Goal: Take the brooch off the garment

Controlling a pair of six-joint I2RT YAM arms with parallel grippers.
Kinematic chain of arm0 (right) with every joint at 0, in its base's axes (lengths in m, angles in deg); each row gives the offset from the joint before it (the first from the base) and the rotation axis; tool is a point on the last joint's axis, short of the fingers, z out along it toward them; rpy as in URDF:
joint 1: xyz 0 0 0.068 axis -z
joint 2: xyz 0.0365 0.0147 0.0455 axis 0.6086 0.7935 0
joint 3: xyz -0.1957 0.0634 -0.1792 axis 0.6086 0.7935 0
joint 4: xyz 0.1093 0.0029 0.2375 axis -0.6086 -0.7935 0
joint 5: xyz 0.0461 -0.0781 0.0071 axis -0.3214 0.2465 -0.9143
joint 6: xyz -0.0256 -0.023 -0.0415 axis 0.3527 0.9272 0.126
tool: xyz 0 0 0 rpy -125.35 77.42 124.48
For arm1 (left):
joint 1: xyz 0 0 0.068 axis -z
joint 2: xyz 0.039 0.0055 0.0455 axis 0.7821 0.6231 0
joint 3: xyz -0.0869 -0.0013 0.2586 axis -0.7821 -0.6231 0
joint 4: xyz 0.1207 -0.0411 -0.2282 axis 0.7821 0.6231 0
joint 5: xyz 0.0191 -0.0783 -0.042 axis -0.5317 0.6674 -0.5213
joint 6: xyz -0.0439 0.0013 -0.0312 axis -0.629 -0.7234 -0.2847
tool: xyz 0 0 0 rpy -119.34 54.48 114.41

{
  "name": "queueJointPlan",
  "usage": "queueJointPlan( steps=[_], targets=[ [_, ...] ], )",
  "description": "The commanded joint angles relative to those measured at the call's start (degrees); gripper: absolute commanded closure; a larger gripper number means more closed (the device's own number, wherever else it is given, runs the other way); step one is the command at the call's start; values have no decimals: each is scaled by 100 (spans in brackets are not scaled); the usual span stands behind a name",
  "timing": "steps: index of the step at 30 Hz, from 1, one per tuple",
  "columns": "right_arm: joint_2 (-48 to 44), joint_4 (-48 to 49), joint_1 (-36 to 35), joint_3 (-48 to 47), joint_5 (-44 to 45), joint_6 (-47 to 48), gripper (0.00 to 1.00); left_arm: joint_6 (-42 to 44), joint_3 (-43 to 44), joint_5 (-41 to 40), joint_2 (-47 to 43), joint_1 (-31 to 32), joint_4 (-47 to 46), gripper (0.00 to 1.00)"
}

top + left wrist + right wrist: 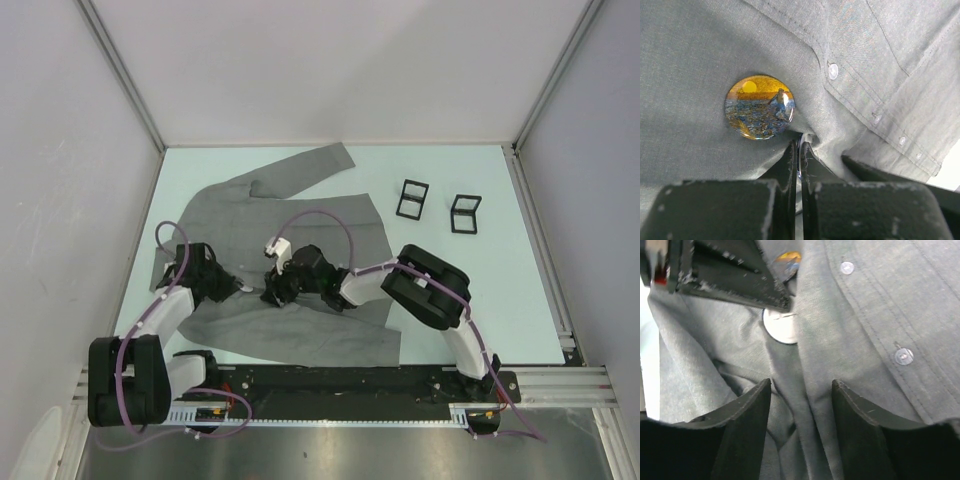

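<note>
The grey garment (300,215) lies spread on the table. The brooch (760,106), a round badge with an orange and blue picture, sits on the cloth (690,60) left of the button row (833,71). My left gripper (800,146) is shut just below the brooch, with bunched cloth at its tip and a thin pale edge between the jaws. In the right wrist view its fingers (740,275) end at a pale round disc (782,330), with the brooch (788,260) behind them. My right gripper (801,385) is open over a cloth fold, close to the left gripper (240,290).
Two small black frames (411,197) (464,212) stand on the table at the back right, apart from the garment. White walls close the table in on three sides. The arm bases and a metal rail run along the near edge.
</note>
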Motion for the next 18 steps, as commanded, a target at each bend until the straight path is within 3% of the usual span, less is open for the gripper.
queueJointPlan(
  steps=[1,4,8,14,18],
  targets=[
    [-62,288,-158,-60,-101,428,50,44,225,19,150,-20,490,100],
    [-97,447,-158,-60,-127,472,53,62,295,37,176,-20,587,100],
    [-229,570,-175,-77,-40,604,35,44,287,81,124,-20,587,99],
    [-133,631,-210,-279,-171,771,34,53,295,195,114,-11,605,100],
    [34,886,-245,-306,-285,789,39,44,278,213,53,-11,675,100]
  ],
)
